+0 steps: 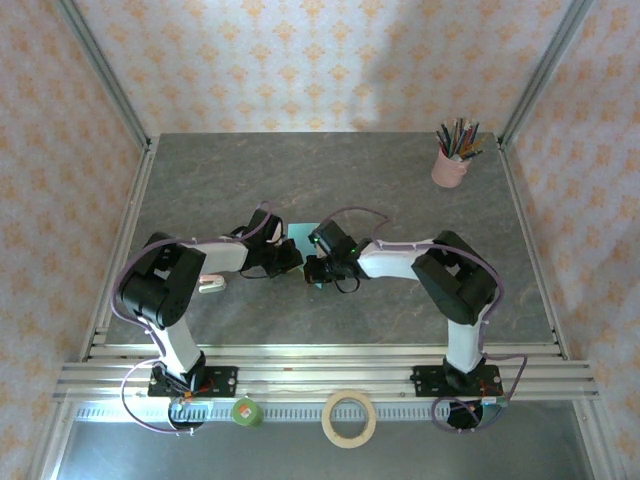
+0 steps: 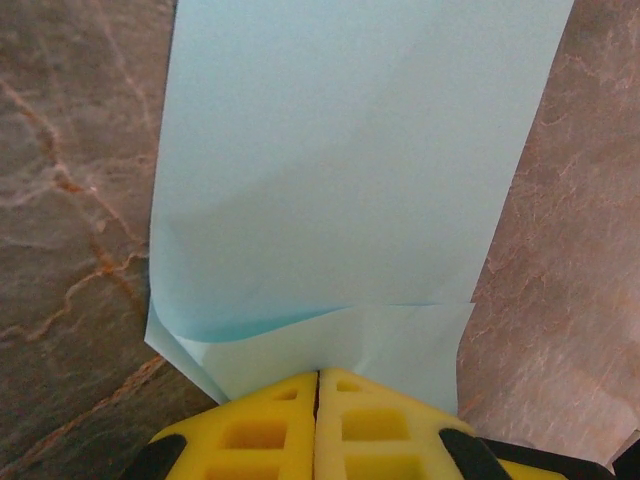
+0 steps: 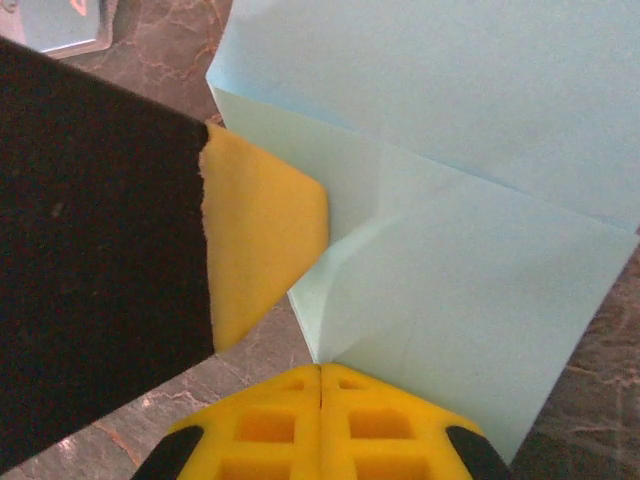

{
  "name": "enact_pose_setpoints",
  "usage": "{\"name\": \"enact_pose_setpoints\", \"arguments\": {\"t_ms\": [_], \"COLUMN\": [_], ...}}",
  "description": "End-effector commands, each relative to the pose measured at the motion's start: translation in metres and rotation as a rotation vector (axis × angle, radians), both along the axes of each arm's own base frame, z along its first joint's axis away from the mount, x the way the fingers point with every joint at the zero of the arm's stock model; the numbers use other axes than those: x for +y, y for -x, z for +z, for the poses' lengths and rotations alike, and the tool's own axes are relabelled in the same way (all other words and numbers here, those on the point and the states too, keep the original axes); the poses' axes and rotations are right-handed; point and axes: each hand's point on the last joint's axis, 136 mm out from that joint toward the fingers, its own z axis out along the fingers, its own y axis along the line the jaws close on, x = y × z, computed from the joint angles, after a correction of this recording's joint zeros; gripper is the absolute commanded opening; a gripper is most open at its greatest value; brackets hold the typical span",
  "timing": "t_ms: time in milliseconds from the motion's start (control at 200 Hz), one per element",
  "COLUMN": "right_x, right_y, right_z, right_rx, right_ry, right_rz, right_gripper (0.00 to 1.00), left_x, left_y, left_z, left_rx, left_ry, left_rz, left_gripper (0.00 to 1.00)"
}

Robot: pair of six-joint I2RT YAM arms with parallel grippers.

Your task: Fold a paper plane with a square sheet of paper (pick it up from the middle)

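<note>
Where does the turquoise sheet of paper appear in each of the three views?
Top external: the square sheet of paper is a small patch near the centre of the table.
Left wrist: it covers the upper middle.
Right wrist: it covers the upper right.
Shared landmark: the grey marbled table beneath it.

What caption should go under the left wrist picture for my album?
The left end effector pinches the near edge of the folded square sheet of paper on a marbled table.
</note>
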Motion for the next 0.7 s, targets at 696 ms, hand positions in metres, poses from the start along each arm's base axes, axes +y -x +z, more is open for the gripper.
{"name": "enact_pose_setpoints", "arguments": {"t_ms": [696], "right_x": [-0.03], "right_y": [0.028], "right_z": [0.053], "right_rx": [-0.04], "right_ry": [-0.128], "right_rz": [-0.067], "right_gripper": [0.12], "left_x": [0.028], "left_y": [0.022], "left_z": [-0.036], "left_rx": [0.126], "left_ry": [-0.161], "left_rz": [0.039], "left_gripper": [0.09]}}
